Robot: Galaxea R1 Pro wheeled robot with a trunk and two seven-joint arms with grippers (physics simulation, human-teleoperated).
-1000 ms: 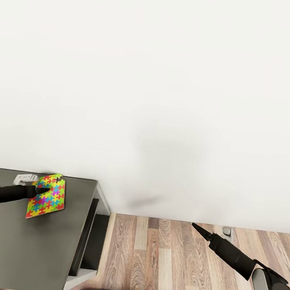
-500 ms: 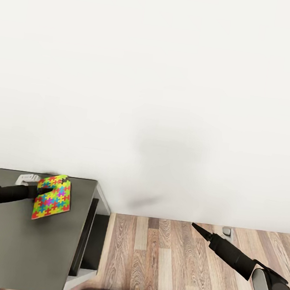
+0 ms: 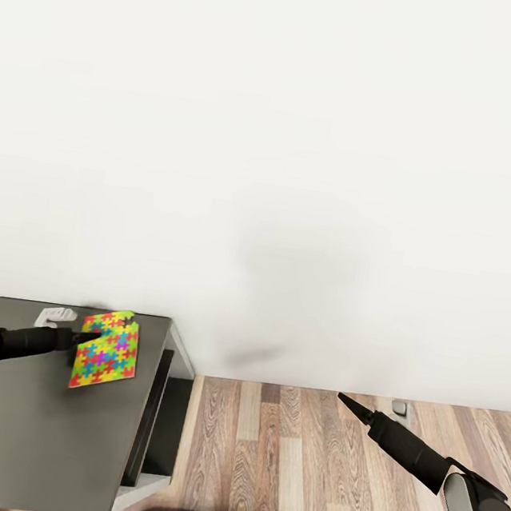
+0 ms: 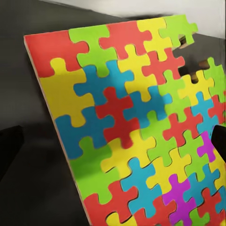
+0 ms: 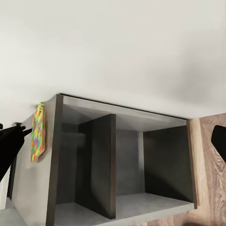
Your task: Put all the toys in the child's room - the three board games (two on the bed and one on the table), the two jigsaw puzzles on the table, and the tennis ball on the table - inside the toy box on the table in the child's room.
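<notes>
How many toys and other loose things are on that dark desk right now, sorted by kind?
Jigsaw puzzle: 1, held up by the left gripper
Total: 1

One jigsaw puzzle shows, a single multicoloured square held up at the tip of the left end effector, above the one dark tabletop. The small white thing just beyond the left end effector is part of the robot's arm. Two end effectors are in view: the left and the right end effector. Beneath the tabletop, two open compartments can be counted.
</notes>
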